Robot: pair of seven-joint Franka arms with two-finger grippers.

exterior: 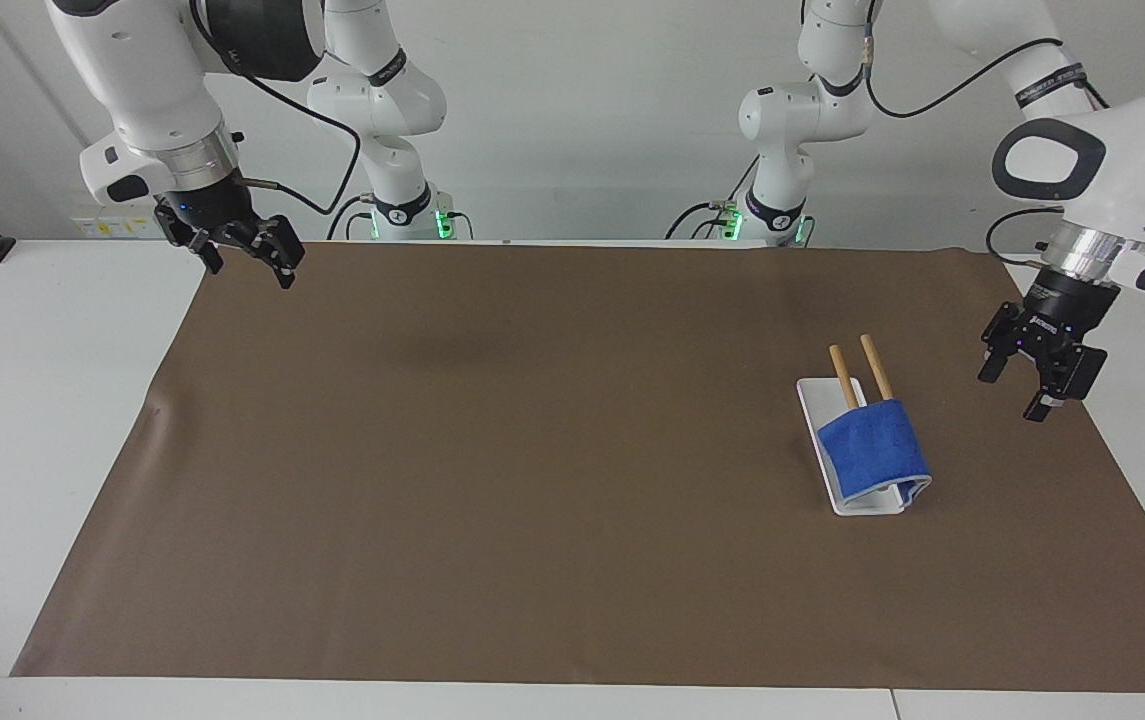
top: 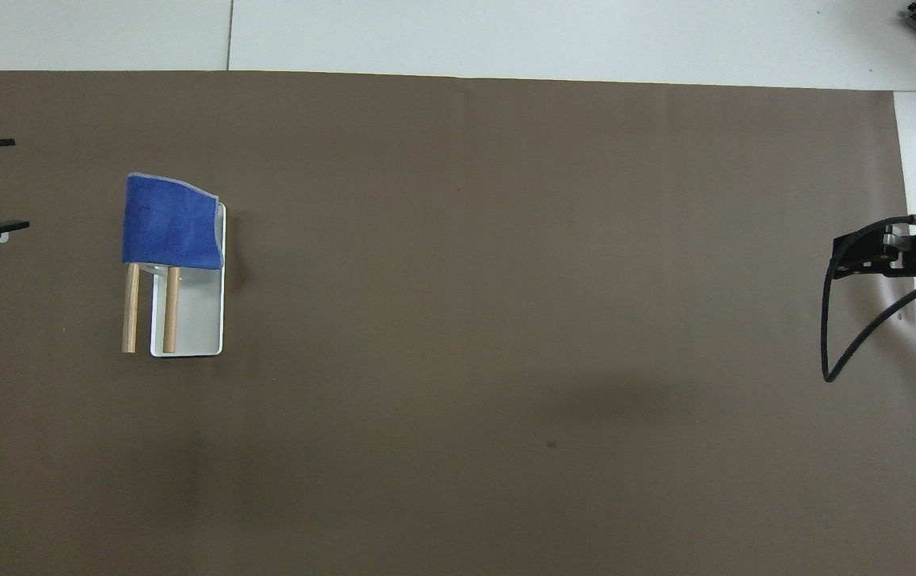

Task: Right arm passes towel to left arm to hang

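Note:
The royal-blue towel (exterior: 874, 447) hangs draped over two wooden rods (exterior: 844, 372) of a small rack with a white base (exterior: 850, 503), toward the left arm's end of the table. It also shows in the overhead view (top: 170, 222), folded over the rods (top: 131, 314). My left gripper (exterior: 1012, 394) is open and empty, raised over the mat's edge beside the rack and apart from the towel; the overhead view shows it at the frame's edge (top: 16, 184). My right gripper (exterior: 247, 274) is open and empty, raised over the mat's edge at the right arm's end (top: 840, 258), waiting.
A brown mat (exterior: 532, 450) covers most of the white table (exterior: 42, 400). The rack's white base (top: 195, 324) stands on the mat. A black cable (top: 830, 336) loops from the right wrist.

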